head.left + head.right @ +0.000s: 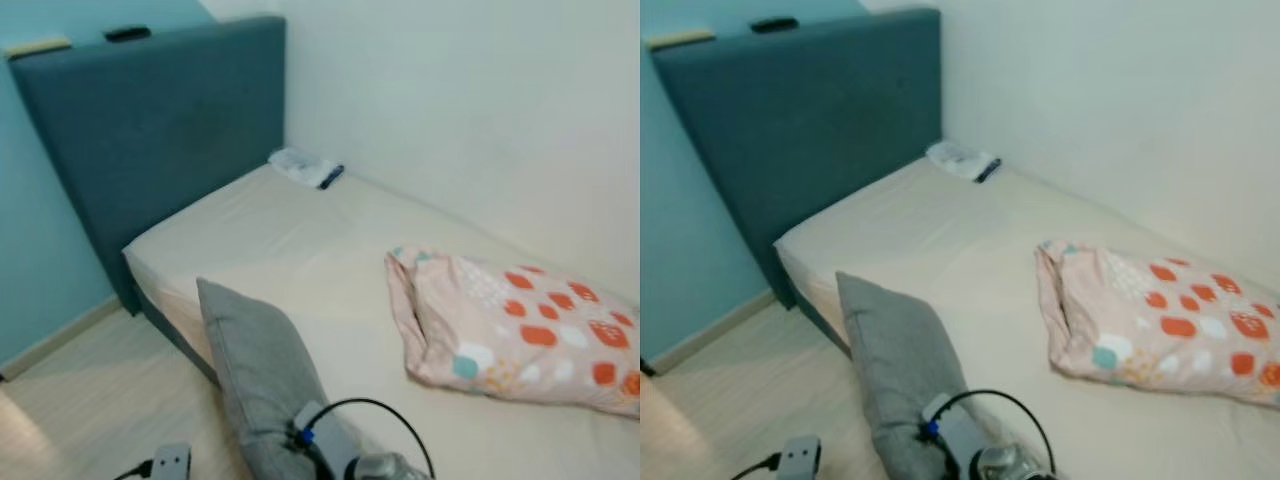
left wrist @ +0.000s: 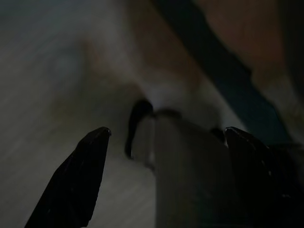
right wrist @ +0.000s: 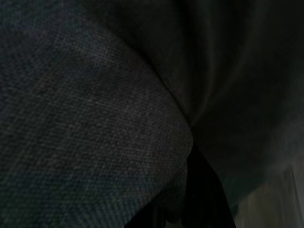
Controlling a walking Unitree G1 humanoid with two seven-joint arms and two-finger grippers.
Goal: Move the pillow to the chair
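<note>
Currently, in the left eye view, you have the grey pillow [image 1: 262,375] standing up over the near edge of the bed [image 1: 300,250], with the right arm's wrist and its looped black cable [image 1: 385,425] just below it; no chair shows, so you will have to turn and walk with the load. The patterned pillow [image 1: 520,325] lies further along the mattress, well apart, and a small white bundle [image 1: 305,167] sits by the teal headboard [image 1: 150,130]. Right eye view: same layout; the grey pillow's lower end is hidden by the wrist, so you cannot read how deep the hold is from here. Left wrist view: left gripper [image 2: 166,137] hangs with its jaws spread, nothing between them, pale floor beyond. Right wrist view: grey weave crowds the lens and a fold of fabric runs down to the right gripper [image 3: 190,209], which looks to be pinching the grey pillow. Risks, as judgement: a shallow pinch on soft fabric may slip while you walk; the dangling bulk could drag on the bed edge; the cable loop could snag.
</note>
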